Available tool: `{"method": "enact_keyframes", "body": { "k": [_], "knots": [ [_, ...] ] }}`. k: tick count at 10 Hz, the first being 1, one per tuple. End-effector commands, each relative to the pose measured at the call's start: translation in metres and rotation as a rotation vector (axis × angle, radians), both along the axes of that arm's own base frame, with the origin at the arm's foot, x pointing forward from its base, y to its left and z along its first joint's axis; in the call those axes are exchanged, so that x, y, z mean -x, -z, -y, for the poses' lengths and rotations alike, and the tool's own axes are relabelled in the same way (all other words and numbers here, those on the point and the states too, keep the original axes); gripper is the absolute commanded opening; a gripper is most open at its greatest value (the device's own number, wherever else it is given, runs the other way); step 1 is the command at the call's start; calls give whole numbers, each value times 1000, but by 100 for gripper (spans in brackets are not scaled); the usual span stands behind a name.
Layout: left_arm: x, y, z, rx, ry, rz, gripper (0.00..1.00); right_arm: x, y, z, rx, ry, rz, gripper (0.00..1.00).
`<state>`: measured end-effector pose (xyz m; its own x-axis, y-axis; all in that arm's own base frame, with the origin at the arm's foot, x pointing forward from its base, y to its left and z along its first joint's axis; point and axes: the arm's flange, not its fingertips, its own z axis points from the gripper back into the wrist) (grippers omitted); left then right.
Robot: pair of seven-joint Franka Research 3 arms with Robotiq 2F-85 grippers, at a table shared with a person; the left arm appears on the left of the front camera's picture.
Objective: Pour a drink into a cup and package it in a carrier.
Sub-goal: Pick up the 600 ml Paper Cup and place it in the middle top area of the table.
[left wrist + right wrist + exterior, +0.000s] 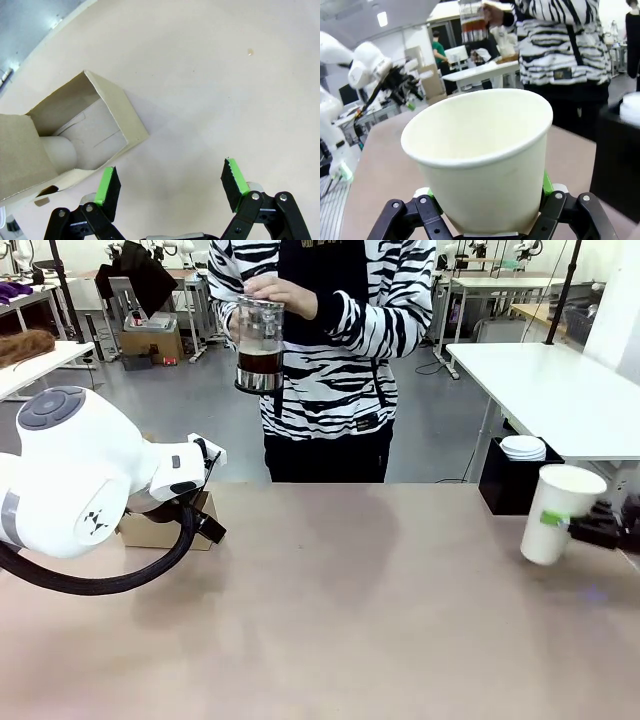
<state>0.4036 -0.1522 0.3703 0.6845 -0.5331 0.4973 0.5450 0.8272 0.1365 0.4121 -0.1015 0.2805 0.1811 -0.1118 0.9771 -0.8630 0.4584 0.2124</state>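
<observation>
A person across the table holds a clear glass pitcher [260,345] with both hands; the dark drink [260,362] fills its lower part. The pitcher [472,22] also appears at the top of the right wrist view. My right gripper [485,220] is shut on the empty white paper cup [480,160], holding the cup [558,512] tilted above the table's right edge. The brown cardboard carrier [165,530] sits at the table's left, partly behind my left arm. My left gripper [171,180] hangs open over bare table just beside the carrier [85,135], holding nothing.
A black box [510,485] topped with a stack of white lids [523,447] stands on the table's far right corner. My bulky left arm [80,480] covers the left side. The tan tabletop [350,610] stretches between both arms.
</observation>
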Motion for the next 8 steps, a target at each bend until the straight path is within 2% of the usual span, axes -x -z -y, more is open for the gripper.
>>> {"method": "enact_keyframes", "body": {
  "k": [1, 4, 6, 8],
  "knots": [
    [0, 0, 0, 2, 0, 0, 100, -25, -68, -63, 26, 84, -61, 80],
    [0, 0, 0, 2, 0, 0, 100, -92, -98, -147, 2, 108, -86, 80],
    [0, 0, 0, 2, 0, 0, 100, -137, -88, -202, 2, 124, -72, 80],
    [0, 0, 0, 2, 0, 0, 100, -172, -58, -238, 2, 171, -50, 80]
  ]
}}
